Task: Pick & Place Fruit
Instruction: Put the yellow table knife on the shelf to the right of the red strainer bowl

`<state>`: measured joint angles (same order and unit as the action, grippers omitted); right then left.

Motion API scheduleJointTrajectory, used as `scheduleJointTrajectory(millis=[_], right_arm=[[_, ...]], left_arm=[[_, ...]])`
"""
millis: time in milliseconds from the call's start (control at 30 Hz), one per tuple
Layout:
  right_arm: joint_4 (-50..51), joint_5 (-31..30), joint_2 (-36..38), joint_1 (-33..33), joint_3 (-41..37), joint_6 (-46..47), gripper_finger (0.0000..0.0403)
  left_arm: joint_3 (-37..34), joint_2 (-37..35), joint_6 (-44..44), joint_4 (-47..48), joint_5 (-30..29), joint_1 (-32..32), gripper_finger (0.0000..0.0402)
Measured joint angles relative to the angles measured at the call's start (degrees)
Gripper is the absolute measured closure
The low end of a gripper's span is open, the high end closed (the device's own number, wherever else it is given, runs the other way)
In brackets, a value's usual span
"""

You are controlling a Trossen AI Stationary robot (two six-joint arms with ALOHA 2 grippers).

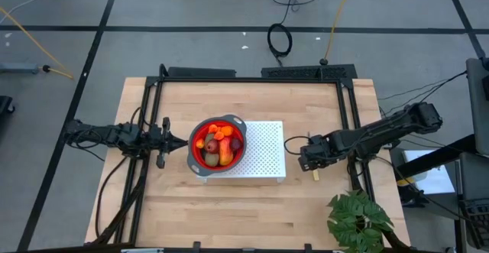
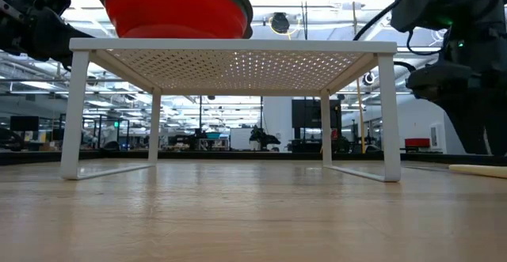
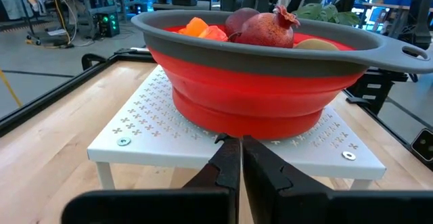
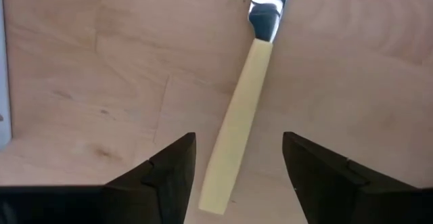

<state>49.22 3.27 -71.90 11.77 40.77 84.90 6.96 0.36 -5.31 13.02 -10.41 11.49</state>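
At the near right corner a plant (image 1: 357, 221) is sitting on the table (image 1: 229, 215), clear of the work. Farther in, on the right, the right gripper (image 4: 238, 158) is hovering over a knife (image 4: 238, 122) lying flat on the wood, its fingers (image 4: 169, 166) spread to either side of the yellow handle and not touching it. At mid-table a white perforated rack (image 1: 263, 155) is carrying a red bowl (image 1: 200, 160) on its left part, and the fruit (image 1: 219, 144) is all lying inside that bowl: a mango-like piece, olive ovals, dark red balls and orange bits. On the left, the left gripper (image 3: 241, 158) is sitting just beside the bowl's left side, its fingers pressed together and pinching nothing. Judging from this, the picking and placing looks finished, since no fruit is showing loose on the table; the knife may be all that is left to handle.
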Motion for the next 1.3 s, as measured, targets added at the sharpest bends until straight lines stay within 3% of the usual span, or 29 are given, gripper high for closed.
scheduleJointTrajectory(millis=[367,667,1167,1300], right_arm=[[-8.44,0.02,0.0,0.0,-5.65,3.29,0.0201],[-9.81,1.0,0.13,-0.02,-7.8,4.42,0.0219],[-9.17,-0.44,0.02,-0.02,-7.95,10.99,0.0347],[-9.26,-0.44,0.02,-0.02,-7.95,12.82,0.0356]], left_arm=[[0.0,-0.01,-0.15,0.01,0.0,0.02,0.0382],[0.0,0.0,-0.41,0.02,0.0,0.01,0.0382],[0.0,-0.01,-0.45,0.02,-0.02,0.01,0.0382],[0.0,0.0,-0.58,0.02,-0.02,0.02,0.0382]])
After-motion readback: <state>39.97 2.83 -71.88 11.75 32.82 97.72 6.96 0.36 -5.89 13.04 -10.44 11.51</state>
